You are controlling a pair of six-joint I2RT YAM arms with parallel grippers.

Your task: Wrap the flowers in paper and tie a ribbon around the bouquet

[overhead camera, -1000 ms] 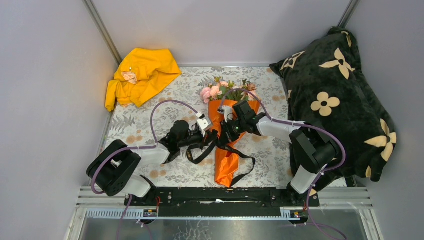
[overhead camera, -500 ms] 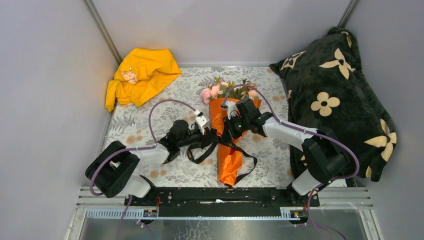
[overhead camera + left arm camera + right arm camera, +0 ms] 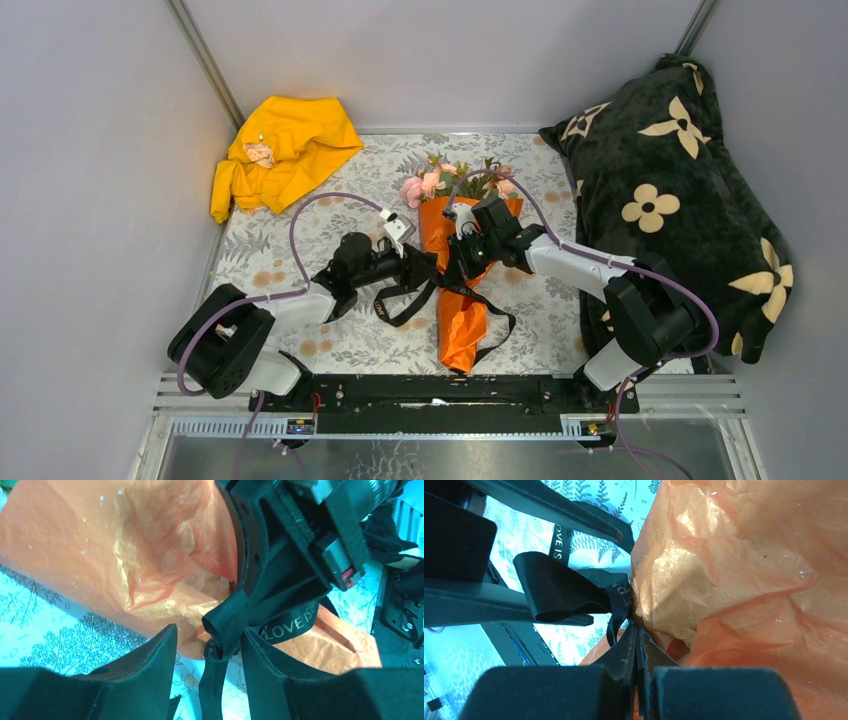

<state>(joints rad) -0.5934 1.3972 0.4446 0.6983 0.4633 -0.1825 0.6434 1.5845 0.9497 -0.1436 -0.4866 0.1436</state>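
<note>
The bouquet lies mid-table: pale pink flowers (image 3: 432, 182) stick out of the far end of an orange paper (image 3: 458, 325) cone. A black ribbon (image 3: 402, 305) with gold lettering crosses the cone's middle, its loops trailing on both sides. My left gripper (image 3: 424, 268) is open at the cone's left side. A folded ribbon (image 3: 226, 624) loop stands loose between its fingers (image 3: 150, 657), close to the orange paper (image 3: 125, 555). My right gripper (image 3: 463, 262) sits on the cone. The right gripper (image 3: 635, 647) is shut on the ribbon (image 3: 559, 587) where it bunches against the paper (image 3: 734, 580).
A yellow garment (image 3: 285, 150) lies at the back left corner. A big black pillow (image 3: 670, 180) with cream flowers fills the right side. Grey walls enclose the table, and a black rail (image 3: 450, 395) runs along the near edge.
My left gripper has opened and let go of the ribbon, and it has shifted slightly away from me. My right gripper rose a little and stays shut on the ribbon.
</note>
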